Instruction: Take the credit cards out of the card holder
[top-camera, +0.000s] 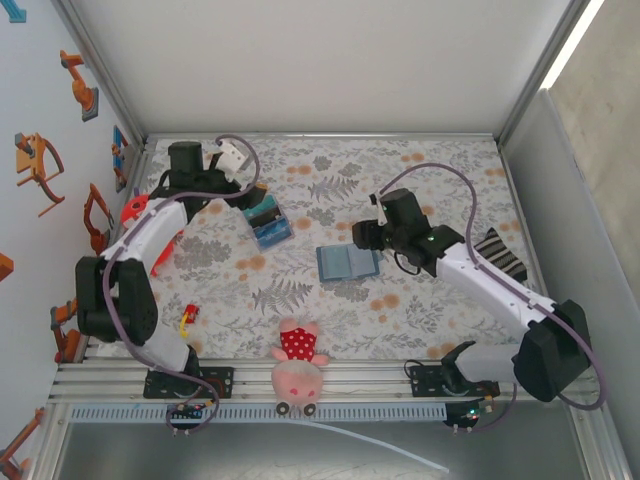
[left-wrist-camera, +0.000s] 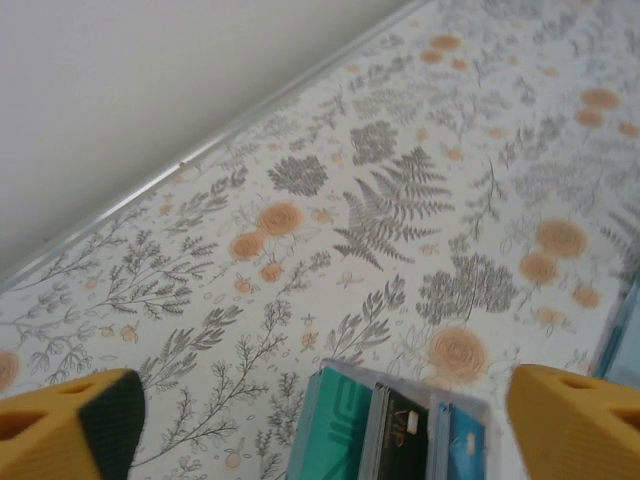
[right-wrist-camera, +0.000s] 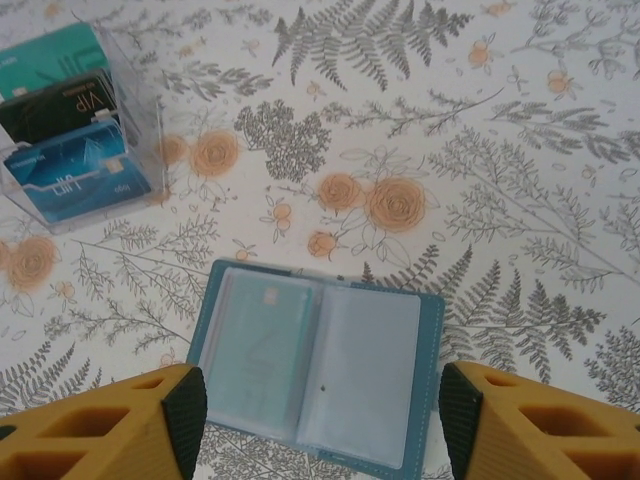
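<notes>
From above, the card holder (top-camera: 348, 262) lies unfolded mid-table (top-camera: 440, 180), the right hand (top-camera: 362, 237) just beside it; the left hand (top-camera: 243, 196) is near a clear box (top-camera: 266, 222). At the left wrist, the left hand (left-wrist-camera: 320, 420) is released, fingers wide either side of the box (left-wrist-camera: 437, 428) of cards (left-wrist-camera: 340, 432). At the right wrist, the right hand (right-wrist-camera: 320, 425) is released, straddling the card holder (right-wrist-camera: 365, 370), a pale card (right-wrist-camera: 262, 350) inside.

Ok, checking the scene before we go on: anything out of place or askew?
The pink plush toy lies half off the flowered table, over the metal rail at the near edge. The card holder lies open and flat, nothing spilled.
</notes>
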